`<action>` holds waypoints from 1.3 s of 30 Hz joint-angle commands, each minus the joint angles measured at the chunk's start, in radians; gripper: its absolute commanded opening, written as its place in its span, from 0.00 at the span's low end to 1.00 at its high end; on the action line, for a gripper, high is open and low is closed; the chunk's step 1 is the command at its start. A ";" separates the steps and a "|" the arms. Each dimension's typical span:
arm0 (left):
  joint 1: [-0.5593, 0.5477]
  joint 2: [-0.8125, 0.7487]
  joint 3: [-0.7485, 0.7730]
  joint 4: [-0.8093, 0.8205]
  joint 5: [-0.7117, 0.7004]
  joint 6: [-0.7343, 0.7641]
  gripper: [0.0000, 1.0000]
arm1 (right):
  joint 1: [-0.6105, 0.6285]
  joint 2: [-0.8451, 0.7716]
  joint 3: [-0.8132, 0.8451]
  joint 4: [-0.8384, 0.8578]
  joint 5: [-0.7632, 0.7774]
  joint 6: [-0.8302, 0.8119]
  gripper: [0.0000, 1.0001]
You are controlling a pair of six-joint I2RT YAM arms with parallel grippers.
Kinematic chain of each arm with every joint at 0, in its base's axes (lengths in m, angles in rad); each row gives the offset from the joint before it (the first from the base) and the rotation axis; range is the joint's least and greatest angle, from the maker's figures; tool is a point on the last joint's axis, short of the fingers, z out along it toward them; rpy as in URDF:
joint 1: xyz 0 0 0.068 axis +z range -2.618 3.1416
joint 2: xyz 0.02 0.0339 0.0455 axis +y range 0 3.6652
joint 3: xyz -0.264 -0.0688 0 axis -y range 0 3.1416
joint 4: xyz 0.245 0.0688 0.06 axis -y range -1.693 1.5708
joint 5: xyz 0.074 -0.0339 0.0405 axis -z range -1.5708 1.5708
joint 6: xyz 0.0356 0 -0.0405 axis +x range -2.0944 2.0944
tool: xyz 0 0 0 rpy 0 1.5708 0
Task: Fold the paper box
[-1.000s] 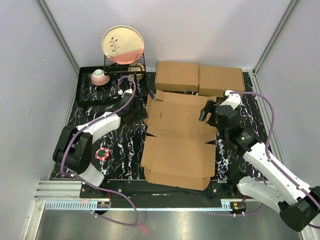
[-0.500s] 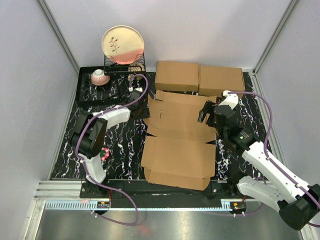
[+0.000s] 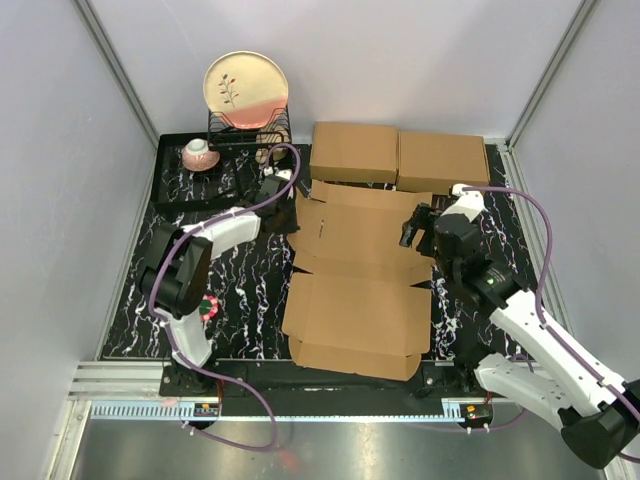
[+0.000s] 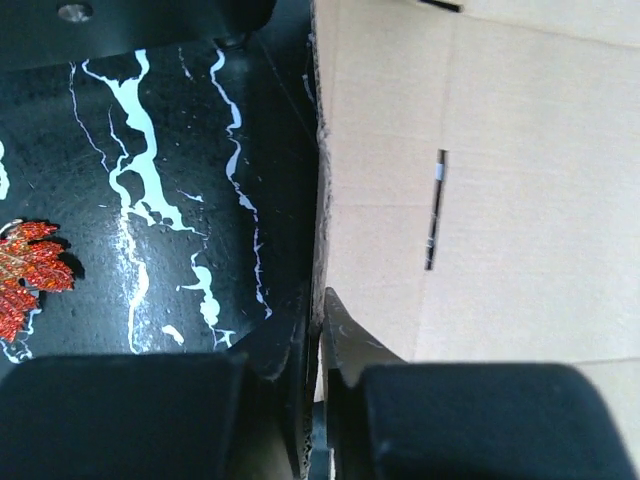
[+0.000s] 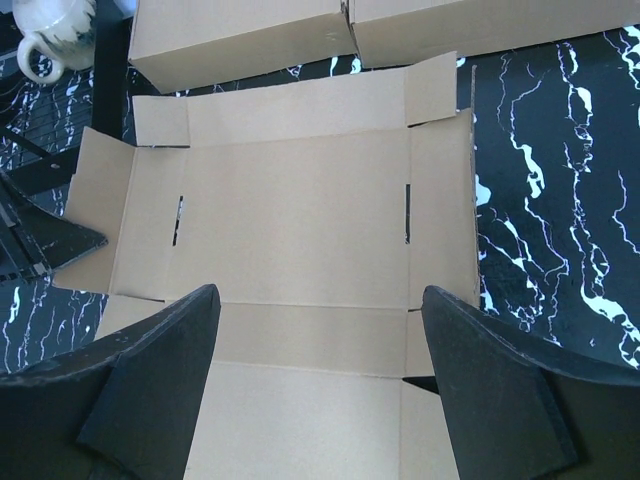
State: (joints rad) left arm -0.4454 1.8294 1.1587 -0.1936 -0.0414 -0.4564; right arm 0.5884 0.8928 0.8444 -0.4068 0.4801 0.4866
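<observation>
The paper box lies unfolded and flat on the black marbled table, a brown creased sheet with flaps and slots. My left gripper is at the left flap of the sheet's far half. In the left wrist view the gripper is shut, with the raised flap edge of the paper box pinched between its fingers. My right gripper hovers over the right side of the sheet. The right wrist view shows it open wide above the paper box, holding nothing.
Two closed flat brown boxes sit side by side behind the sheet. At the back left, a black tray carries a wire rack with a plate and a cup. A red leaf ornament lies near the left arm.
My left gripper has swung right to the sheet's left flap and closed on its edge. The right gripper has only shifted slightly and stays open.
</observation>
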 commanded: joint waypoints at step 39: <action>0.037 -0.783 -0.174 -0.425 0.483 0.073 0.00 | 0.001 -0.141 0.141 -0.136 0.098 -0.088 0.88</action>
State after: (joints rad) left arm -0.3923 1.0409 1.0679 -0.6357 0.3717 -0.3500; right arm 0.5884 0.7540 1.0153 -0.5514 0.6033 0.3836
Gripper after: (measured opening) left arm 0.012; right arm 0.873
